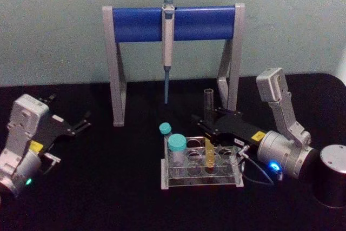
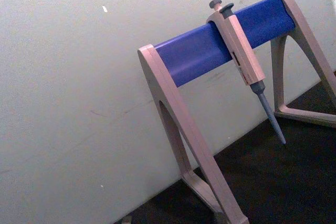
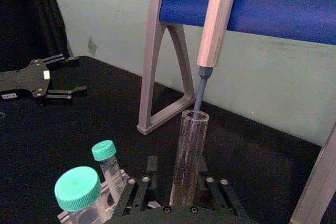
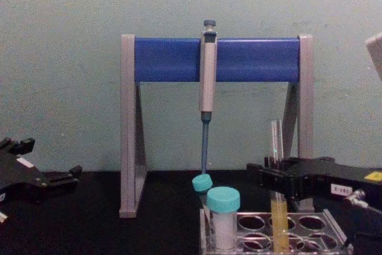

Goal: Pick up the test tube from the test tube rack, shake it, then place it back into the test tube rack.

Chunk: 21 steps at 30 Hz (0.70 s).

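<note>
The test tube [image 1: 209, 154] stood in a hole near the middle of the rack [image 1: 200, 182]. Its yellow liquid sat in the lower part, down at the level of the holes. The right gripper [image 1: 204, 125] reached in from the right side of the table [image 1: 108, 193]. Its jaws were partly open and closing around the clear glass above the liquid, one on each side of the tube, with nothing else between them. The left gripper [image 1: 85, 121] lay well apart near the table's left edge, jaws spread wide and empty.

Two white vials with teal caps, a wide one [image 1: 177, 144] and a slimmer one [image 1: 165, 129], stood at the rack's left end. The rack itself sat toward the front of the table, a little right of its middle. Behind it, along the back edge, stood a grey stand [image 1: 135, 24] with a blue crossbar. A pipette [image 1: 167, 52] hung from the bar with its tip pointing down. A dark cylinder [image 1: 332, 176] stood at the table's right edge. The table was black, and a pale green wall [image 1: 54, 25] rose behind it.

The tube's long axis ran close to upright, with the open mouth at the top, well above the gripper, and the bottom end down in the rack.
</note>
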### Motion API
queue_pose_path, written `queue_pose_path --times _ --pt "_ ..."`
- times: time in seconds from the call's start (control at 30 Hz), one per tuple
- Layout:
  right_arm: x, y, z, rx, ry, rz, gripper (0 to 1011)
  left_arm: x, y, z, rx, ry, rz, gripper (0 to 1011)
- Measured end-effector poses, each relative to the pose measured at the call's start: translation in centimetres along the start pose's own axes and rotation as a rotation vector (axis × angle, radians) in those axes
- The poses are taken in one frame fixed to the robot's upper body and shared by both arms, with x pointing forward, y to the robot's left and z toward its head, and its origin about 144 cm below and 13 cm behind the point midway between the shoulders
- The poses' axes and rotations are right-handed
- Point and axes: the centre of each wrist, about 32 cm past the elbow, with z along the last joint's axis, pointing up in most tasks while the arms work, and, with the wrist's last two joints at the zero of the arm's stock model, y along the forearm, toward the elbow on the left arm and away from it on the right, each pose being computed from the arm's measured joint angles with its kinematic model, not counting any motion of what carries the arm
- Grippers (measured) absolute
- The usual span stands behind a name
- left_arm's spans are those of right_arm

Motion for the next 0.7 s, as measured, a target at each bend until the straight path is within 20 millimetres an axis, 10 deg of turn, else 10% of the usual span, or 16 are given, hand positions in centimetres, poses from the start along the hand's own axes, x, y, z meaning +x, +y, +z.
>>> queue_pose_path --times 0.27,0.7 --pt "-0.01 -0.01 -0.01 0.000 0.001 0.000 232 0.00 0.00 0.00 0.000 0.000 0.000 1010" --pt "-0.04 -0.01 -0.05 0.008 -0.001 0.002 225 0.00 0.00 0.00 0.000 0.000 0.000 1010"
